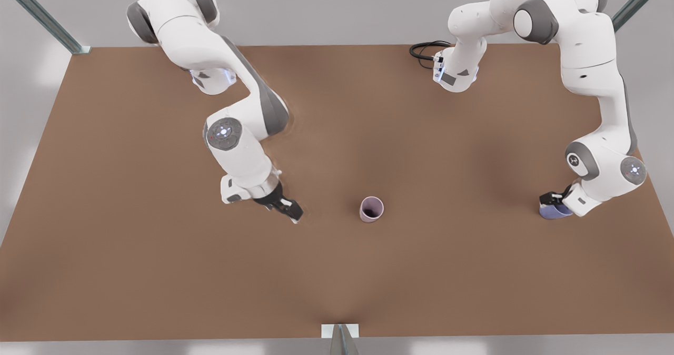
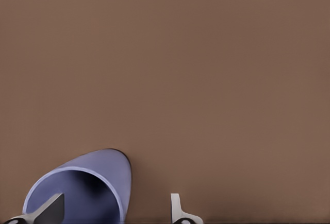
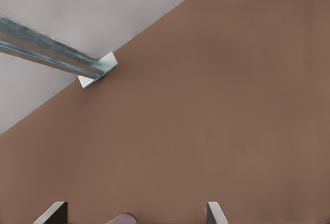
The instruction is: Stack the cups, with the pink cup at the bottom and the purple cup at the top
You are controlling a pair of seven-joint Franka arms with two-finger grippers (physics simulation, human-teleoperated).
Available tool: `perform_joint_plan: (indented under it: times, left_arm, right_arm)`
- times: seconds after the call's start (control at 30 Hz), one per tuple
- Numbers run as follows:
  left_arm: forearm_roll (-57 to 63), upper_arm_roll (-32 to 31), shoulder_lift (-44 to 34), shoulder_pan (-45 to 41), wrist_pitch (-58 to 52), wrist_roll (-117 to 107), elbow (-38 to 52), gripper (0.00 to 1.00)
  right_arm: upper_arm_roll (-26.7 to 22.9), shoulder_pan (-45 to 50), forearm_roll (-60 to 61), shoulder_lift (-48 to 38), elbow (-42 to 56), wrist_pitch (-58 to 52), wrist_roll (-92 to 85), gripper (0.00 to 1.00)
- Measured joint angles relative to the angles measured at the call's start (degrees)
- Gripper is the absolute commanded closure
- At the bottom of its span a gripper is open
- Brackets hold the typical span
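At table's right edge in the front view | our left gripper (image 1: 554, 201) straddles the purple cup's (image 1: 555, 211) wall, not yet clenched, to lift it | right gripper (image 1: 287, 208) waits released beside pink cup (image 1: 372, 209), the base

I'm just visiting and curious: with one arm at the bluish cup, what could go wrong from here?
1. The left gripper is open, with one finger inside the small blue-lavender purple cup and one outside. Pinching just the wall might tip the cup or let it slip.
2. The pale pink-mauve pink cup stands far off, so the carry is long.
3. The open right gripper waits near the pink cup and could nudge it.
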Motion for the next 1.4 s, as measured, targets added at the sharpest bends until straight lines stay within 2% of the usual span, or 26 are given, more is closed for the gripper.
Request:
perform_joint_plan:
  times: [0.07,0.1,0.17,0.2,0.27,0.37,0.53,0.7,0.8,0.87,1.1,1.3,1.4]
  left_arm:
    - [0.0,0.0,0.5,0.0,0.0,1.0,-0.1,0.00]
    - [0.0,0.0,0.8,0.0,-0.1,1.5,-0.1,0.12]
    - [0.1,0.0,1.4,0.0,0.0,2.3,-0.1,0.47]
    - [0.1,0.0,1.6,0.0,0.0,2.6,-0.1,0.57]
    - [0.5,0.0,2.1,0.0,0.2,3.0,-0.1,0.63]
    - [0.5,0.0,2.6,0.0,0.4,3.6,0.0,0.79]
    - [0.4,-0.2,0.8,-0.8,-0.6,4.5,1.1,0.79]
    - [0.7,-0.4,-6.3,-5.4,-6.0,4.1,3.9,0.79]
    - [1.0,-0.4,-9.9,-11.4,-8.6,2.6,3.8,0.79]
    - [1.5,-0.5,-12.1,-15.1,-10.8,1.0,3.8,0.79]
    - [2.0,-0.6,-12.2,-30.6,-14.5,-7.6,5.0,0.79]
    - [1.8,-0.6,-9.5,-43.1,-16.8,-19.1,11.5,0.79]
    - [1.5,-0.9,-5.2,-46.9,-17.5,-25.6,17.6,0.79]
  right_arm:
    - [-1.2,-9.2,-1.4,-9.4,-4.8,-5.1,-3.4,0.00]
    - [-3.9,-11.5,-1.9,-11.7,-4.8,-8.7,-5.6,0.00]
    - [-9.5,-14.4,-2.6,-14.1,-3.5,-14.5,-10.4,0.00]
    - [-11.0,-15.6,-2.8,-14.8,-3.0,-16.8,-12.7,0.00]
    - [-12.2,-16.2,-3.4,-14.6,-2.5,-19.9,-16.8,0.00]
    - [-12.3,-14.1,-3.9,-13.4,-2.3,-22.0,-22.2,0.00]
    - [-11.8,-13.4,-3.8,-14.2,-2.1,-23.3,-29.5,0.00]
    - [-9.9,-12.5,-4.0,-12.9,-2.3,-22.9,-35.6,0.00]
    - [-3.2,-19.2,-4.1,-12.9,-2.5,-22.6,-38.5,0.00]
    - [-1.2,-21.6,-4.3,-12.7,-2.6,-22.5,-40.2,0.00]
    - [-0.5,-22.7,-3.1,-12.7,-1.8,-22.4,-44.6,0.00]
    - [-0.6,-23.1,-3.0,-12.6,-0.2,-22.2,-47.4,0.00]
    - [-0.8,-23.3,-3.0,-12.4,-0.2,-21.8,-48.4,0.00]
